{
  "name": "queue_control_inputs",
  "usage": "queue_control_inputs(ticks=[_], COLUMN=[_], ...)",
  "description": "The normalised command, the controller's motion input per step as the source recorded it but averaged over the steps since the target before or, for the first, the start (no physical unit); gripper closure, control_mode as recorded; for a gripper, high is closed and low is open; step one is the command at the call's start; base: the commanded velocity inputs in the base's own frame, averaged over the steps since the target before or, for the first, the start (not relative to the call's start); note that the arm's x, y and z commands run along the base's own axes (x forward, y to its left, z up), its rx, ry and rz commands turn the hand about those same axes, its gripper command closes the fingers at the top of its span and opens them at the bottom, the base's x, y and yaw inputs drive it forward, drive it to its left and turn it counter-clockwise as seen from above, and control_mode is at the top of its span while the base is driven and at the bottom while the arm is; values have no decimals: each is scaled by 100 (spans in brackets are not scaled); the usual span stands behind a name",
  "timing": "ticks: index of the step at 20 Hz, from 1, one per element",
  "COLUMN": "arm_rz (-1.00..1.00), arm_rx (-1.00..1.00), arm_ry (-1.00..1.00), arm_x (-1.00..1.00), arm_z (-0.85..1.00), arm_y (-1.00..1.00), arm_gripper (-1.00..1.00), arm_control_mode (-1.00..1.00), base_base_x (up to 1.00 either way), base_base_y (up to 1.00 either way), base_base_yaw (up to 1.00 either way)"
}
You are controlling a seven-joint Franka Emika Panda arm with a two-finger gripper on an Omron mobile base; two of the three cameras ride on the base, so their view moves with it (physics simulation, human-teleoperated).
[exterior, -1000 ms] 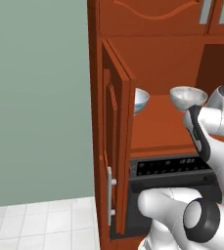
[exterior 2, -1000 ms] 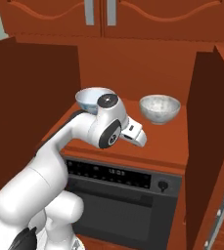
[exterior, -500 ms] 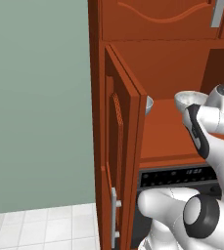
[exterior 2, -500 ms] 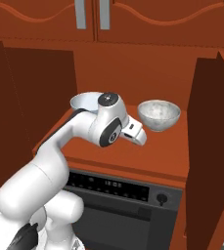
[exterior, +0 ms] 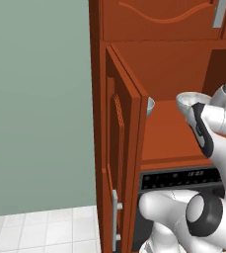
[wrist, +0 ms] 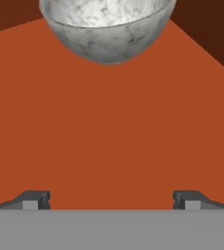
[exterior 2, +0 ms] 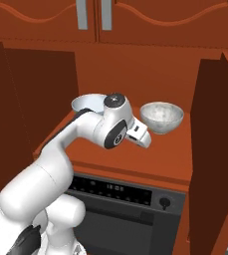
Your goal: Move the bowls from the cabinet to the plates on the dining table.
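The white arm rises from the lower left of the right base view, bends at a dark-jointed elbow and reaches forward into the open cabinet [exterior 2: 135, 64], its wrist turned so the tool [exterior 2: 141, 137] points toward the right of that frame, low over the reddish-brown shelf [exterior 2: 150, 159]. The tool's two fingers stand spread wide with nothing between them; in the hand view their dark fingertips [wrist: 35, 199] sit far apart at the bottom corners, with bare shelf between.

The grey speckled bowl [exterior 2: 161, 117] stands upright on the shelf at centre right of the right base view, just beyond the tool and apart from it. In the hand view it fills the top centre, straight ahead of the spread fingers.

The white bowl [exterior 2: 85, 103] stands on the same shelf at centre left of that view, partly hidden behind the arm's wrist. In the left base view its rim shows just past the edge of the open door.

Both cabinet doors stand open; the left door [exterior: 122, 148] crosses the middle of the left base view, a silver bar handle [exterior: 115, 217] at its lower edge. A dark oven panel [exterior 2: 130, 191] sits below the shelf.
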Motion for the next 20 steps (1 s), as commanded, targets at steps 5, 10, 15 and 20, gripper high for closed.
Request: queue_control_inputs(ticks=[5, 10, 15, 20], arm_rz=[-10, -10, -15, -18], arm_rx=[5, 9, 13, 14], arm_ry=[-2, -3, -4, -7], arm_x=[20, 9, 1, 0], arm_z=[18, 20, 22, 15], arm_y=[0, -8, -26, -29], arm_gripper=[-100, -100, -100, -100], arm_control_mode=[-100, -100, -100, -100], base_base_x=[0, 0, 0, 0], base_base_y=[0, 0, 0, 0], base_base_yaw=[0, 0, 0, 0])
